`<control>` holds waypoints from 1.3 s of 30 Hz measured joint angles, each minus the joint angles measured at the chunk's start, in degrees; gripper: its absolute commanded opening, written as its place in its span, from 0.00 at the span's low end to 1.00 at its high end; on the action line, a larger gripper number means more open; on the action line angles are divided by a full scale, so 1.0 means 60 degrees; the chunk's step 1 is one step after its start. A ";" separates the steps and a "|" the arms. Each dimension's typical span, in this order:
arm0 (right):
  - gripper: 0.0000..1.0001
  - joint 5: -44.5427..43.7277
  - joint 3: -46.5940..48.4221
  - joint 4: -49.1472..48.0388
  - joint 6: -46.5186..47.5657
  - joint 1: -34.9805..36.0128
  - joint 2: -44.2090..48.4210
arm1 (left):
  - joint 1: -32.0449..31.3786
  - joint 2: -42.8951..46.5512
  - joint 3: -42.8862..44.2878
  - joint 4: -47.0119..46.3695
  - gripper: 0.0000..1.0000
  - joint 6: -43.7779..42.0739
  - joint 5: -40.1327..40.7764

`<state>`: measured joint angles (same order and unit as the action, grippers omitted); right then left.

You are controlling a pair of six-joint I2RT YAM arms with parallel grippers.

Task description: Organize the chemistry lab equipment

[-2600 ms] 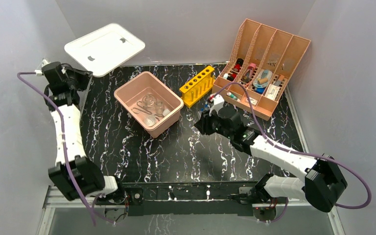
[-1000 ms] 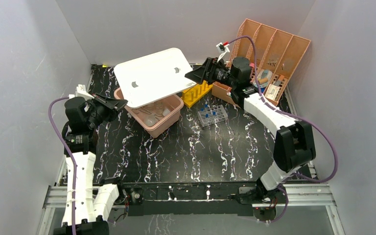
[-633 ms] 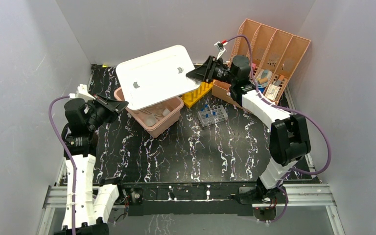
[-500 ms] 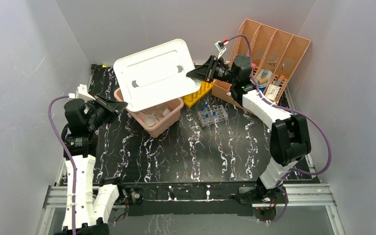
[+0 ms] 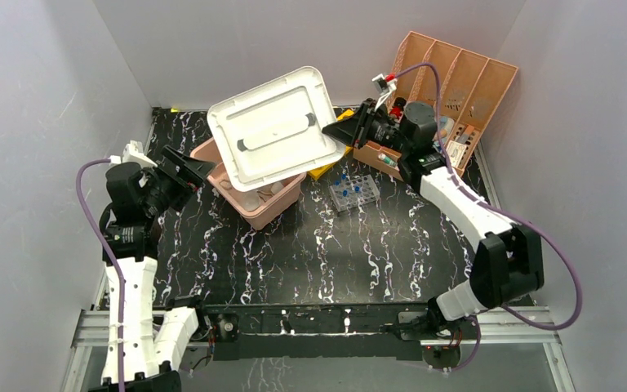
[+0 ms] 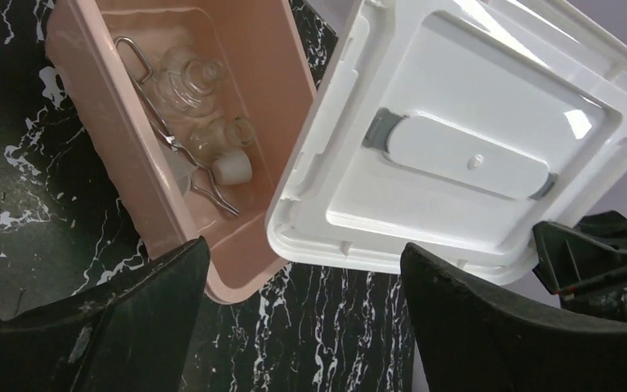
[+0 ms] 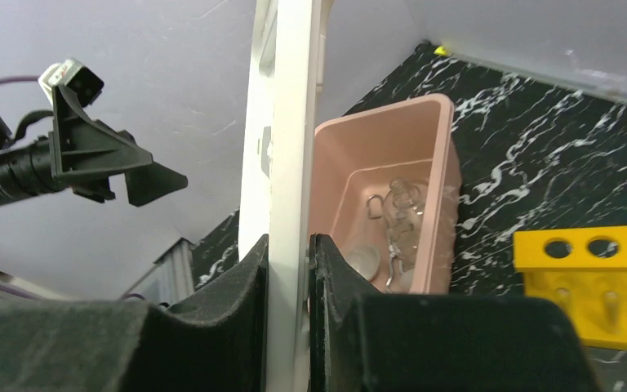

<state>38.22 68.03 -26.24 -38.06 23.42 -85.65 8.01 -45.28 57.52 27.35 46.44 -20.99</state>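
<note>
Since the earlier frames, the white lid has tipped steeper over the pink tub. It has also swung toward the tub's right side. The left hand has let go of it.

**Hand state**
- Left hand: fingers spread wide, holding nothing, just beside the tub's left end.
- Right hand: fingers narrowed onto the lid's rim at the tub's far right side. The right wrist view shows the rim pinched edge-on between both fingers.

**Location of equipment**
The glass flask, a small beaker, a white dish and the wire tongs all lie inside the tub. None remains on the surface around it.

**Step in hand**
Judged from this layout, sorting is finished and the tub is being closed. The lid has passed to one hand only.

**Next move**
The lid probably needs levelling, then centring over the tub's rim and lowering squarely. A one-sided grip may let the free edge catch the tub's wall.

**Orientation**
- Lid: long axis runs across the tub's length. The recessed face with its bar looks up and toward the tub's near side. The lower long edge hangs over the tub's opening.
- Tongs: flat, long axis parallel to the tub wall nearest the left hand.
</note>
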 measured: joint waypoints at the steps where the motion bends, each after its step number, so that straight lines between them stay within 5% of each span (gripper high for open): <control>1: 0.00 -0.0135 -0.0066 0.0033 0.0262 0.0004 0.0200 | 0.0000 -0.0040 0.0069 0.0058 0.85 -0.0044 0.0047; 7: 0.00 -0.1100 -0.0874 0.0477 0.3024 0.0678 0.1759 | 0.0000 -0.0346 0.0408 0.0124 0.91 0.0809 -0.0415; 16: 0.00 -0.4452 -0.1614 0.2426 0.8754 0.4503 0.3832 | -0.0018 -0.0739 0.0481 -0.1275 0.89 0.3905 -0.2306; 22: 0.00 -0.7023 -0.2000 0.2546 1.1234 0.5880 0.4044 | -0.0026 -0.1038 0.0692 -0.1821 0.88 0.5227 -0.2867; 29: 0.00 -0.9318 -0.2346 0.1625 1.3548 0.6859 0.3501 | -0.0026 -0.1104 0.0280 -0.2524 0.84 0.6455 -0.3468; 39: 0.00 -1.1136 -0.3198 -0.1741 1.7518 0.8688 0.1847 | -0.0029 -0.1257 -0.0958 -0.3249 0.84 0.7639 -0.3923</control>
<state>-28.60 48.84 -36.69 67.05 75.55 -74.56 7.84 -52.82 51.77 7.86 92.27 -44.53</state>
